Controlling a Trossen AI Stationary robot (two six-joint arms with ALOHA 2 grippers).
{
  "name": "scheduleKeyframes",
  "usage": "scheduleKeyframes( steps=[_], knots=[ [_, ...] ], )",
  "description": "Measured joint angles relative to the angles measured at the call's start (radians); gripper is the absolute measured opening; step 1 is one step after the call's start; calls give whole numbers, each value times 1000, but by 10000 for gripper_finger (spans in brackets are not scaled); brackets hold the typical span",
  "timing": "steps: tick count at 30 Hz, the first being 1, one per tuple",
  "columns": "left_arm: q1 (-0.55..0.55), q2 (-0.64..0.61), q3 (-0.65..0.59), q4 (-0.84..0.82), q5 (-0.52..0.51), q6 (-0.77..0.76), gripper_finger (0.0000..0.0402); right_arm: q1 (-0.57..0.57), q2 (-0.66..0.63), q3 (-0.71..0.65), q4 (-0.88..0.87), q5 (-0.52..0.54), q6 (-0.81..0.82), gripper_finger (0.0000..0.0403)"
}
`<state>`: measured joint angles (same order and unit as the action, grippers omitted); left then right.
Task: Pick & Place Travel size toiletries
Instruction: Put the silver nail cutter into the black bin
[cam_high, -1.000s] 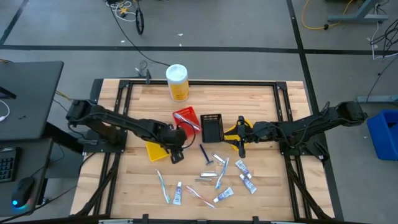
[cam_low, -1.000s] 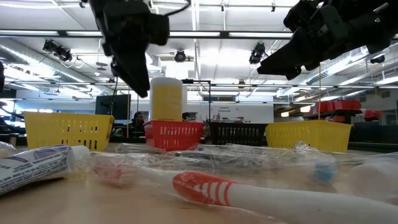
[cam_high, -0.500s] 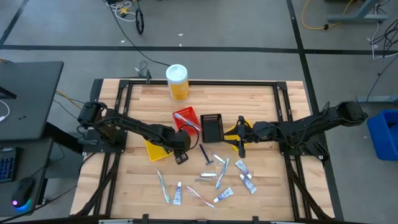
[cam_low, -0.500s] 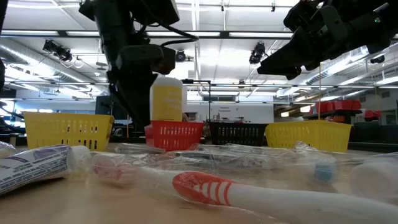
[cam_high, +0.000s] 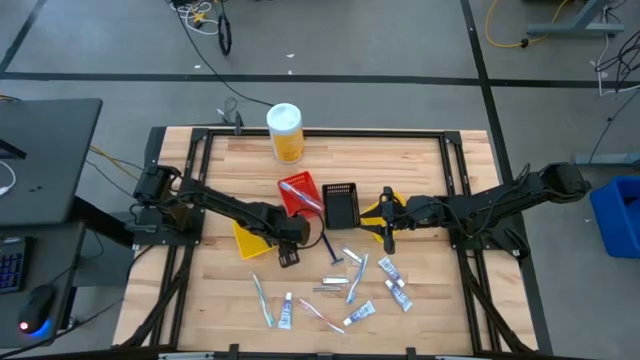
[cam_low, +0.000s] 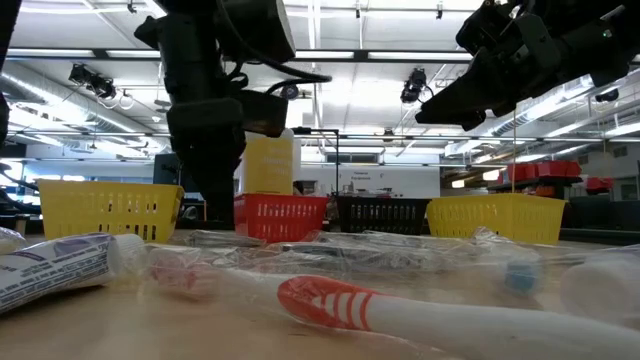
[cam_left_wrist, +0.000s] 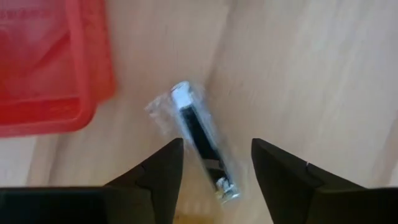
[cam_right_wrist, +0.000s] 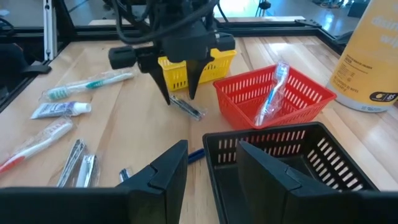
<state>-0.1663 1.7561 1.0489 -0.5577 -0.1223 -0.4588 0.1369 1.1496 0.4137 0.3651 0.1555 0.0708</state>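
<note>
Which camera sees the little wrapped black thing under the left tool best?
The left wrist view: the wrapped black item lies large between the left tool's open fingers. The right wrist view shows it small, the high view hides it under the tool, and the low view blocks it.

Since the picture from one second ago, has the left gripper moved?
Yes. The left gripper has moved lower and now hangs open over a wrapped black item.

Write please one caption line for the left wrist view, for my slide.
Open left gripper poised above a wrapped dark item on the wooden table, beside the red bin.
</note>
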Motion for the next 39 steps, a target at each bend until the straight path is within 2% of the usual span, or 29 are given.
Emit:
scheduleKeyframes(
  steps=[9, 13, 25, 29, 36, 39],
  knots=[
    [36, 0, 0, -10, -12, 32, 235, 0, 0, 0, 2, 0, 0, 145],
    [43, 0, -7, -9, 35, 26, 234, 0, 0, 0, -1, 0, 0, 146],
    [43, 0, -13, -221, 27, 16, 233, 0, 1, 0, -2, 0, 0, 146],
    [43, 0, -6, -171, 32, 22, 233, 0, 0, 0, -2, 0, 0, 145],
    [42, -1, 12, -108, 34, 183, 232, 0, 0, 0, -2, 0, 0, 145],
    [55, -2, -5, -105, 23, 205, 232, 0, 0, 0, -2, 0, 0, 145]
  ],
)
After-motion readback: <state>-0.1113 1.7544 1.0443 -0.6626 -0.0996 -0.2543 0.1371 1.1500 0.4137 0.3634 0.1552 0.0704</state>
